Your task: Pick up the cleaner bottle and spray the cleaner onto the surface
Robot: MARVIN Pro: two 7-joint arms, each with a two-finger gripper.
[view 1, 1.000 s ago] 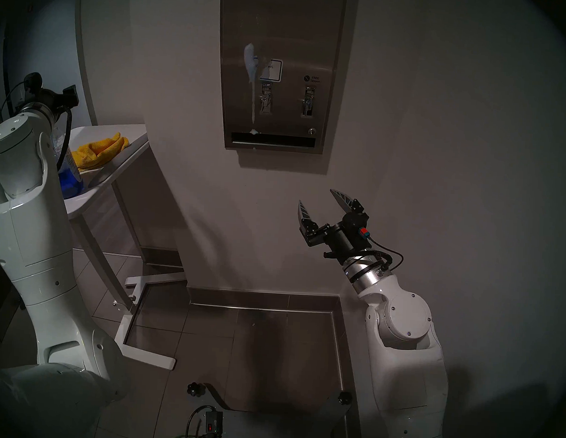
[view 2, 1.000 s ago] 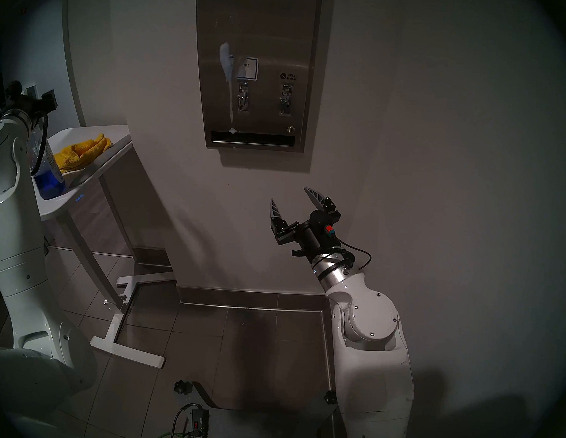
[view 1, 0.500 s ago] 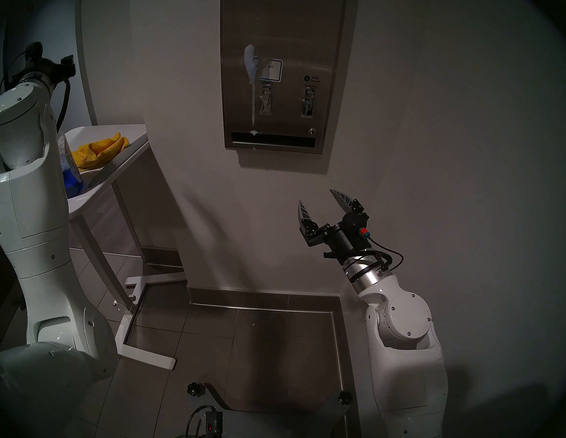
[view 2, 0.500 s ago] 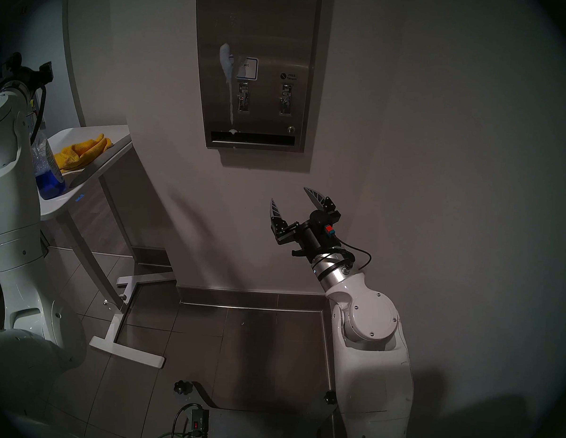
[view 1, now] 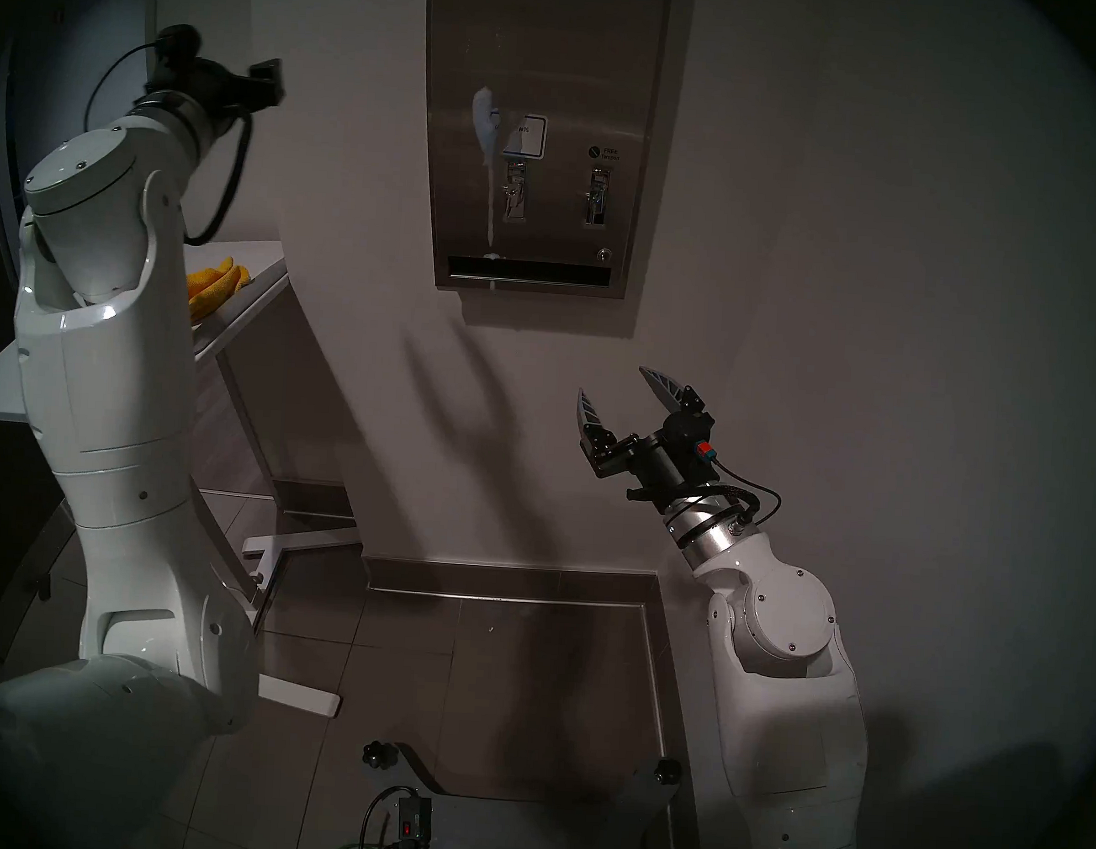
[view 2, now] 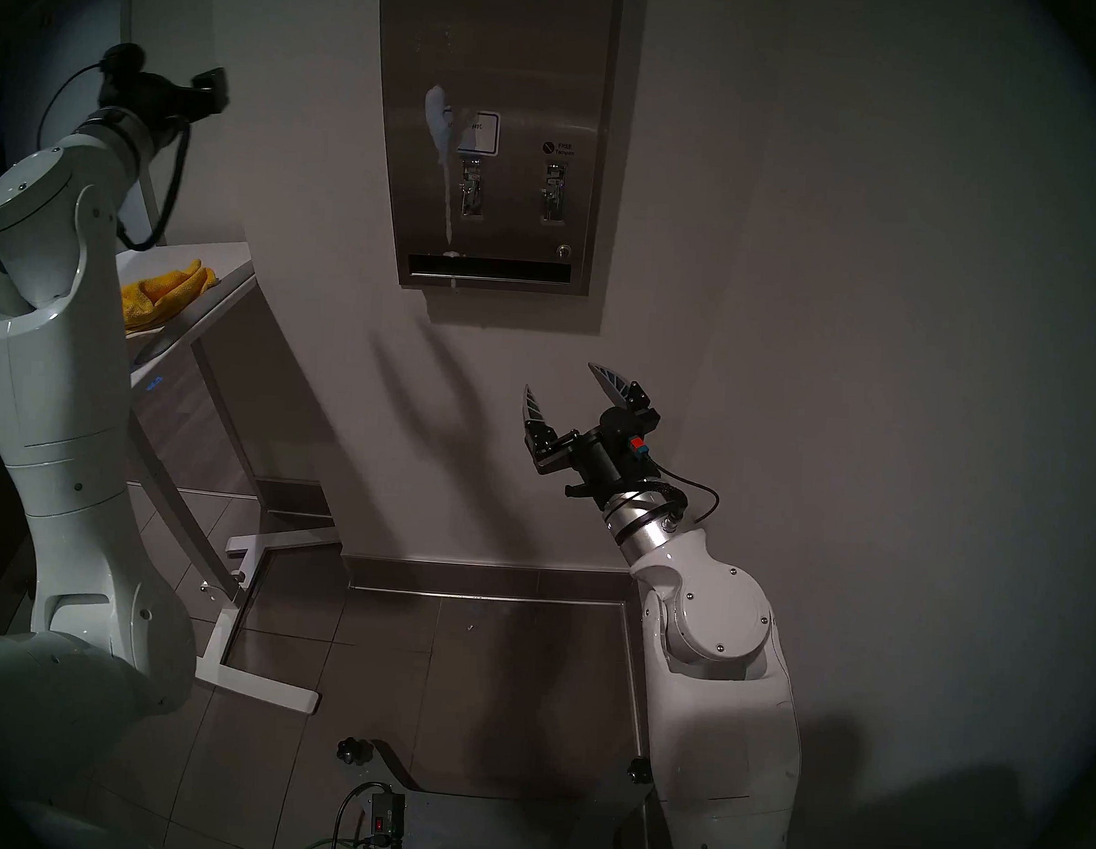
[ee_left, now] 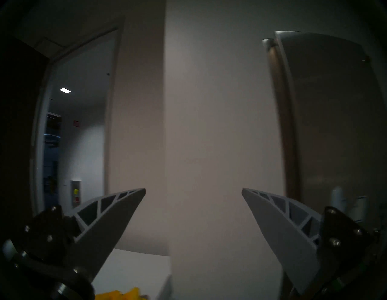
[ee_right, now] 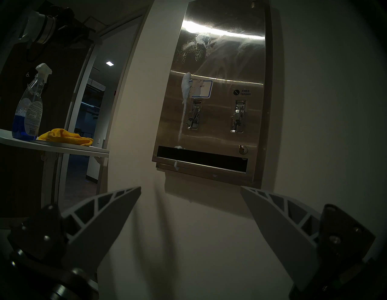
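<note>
The cleaner bottle (ee_right: 28, 104), clear with blue liquid and a white trigger, stands upright on the white table (ee_right: 83, 149), free of both grippers. In the head views my left arm hides it. The surface, a steel wall dispenser (view 1: 583, 67) (view 2: 533, 46) (ee_right: 226, 62), carries a white foam streak of cleaner (view 1: 485, 126) (ee_right: 186, 88) running down to its dark slot. My left gripper (ee_left: 193, 189) is open and empty, raised facing the wall left of the dispenser (ee_left: 335, 104). My right gripper (view 1: 612, 381) (ee_right: 190, 187) is open and empty below the dispenser.
A yellow cloth (view 1: 214, 283) (ee_right: 65, 136) lies on the table beside the bottle. An open doorway (ee_right: 90, 104) lies left of the wall corner. The table's white legs (view 1: 290, 695) stand on the tiled floor.
My left arm has risen from beside the bottle and swung right toward the wall, now covering the bottle in the head views. The right arm has stayed still.
</note>
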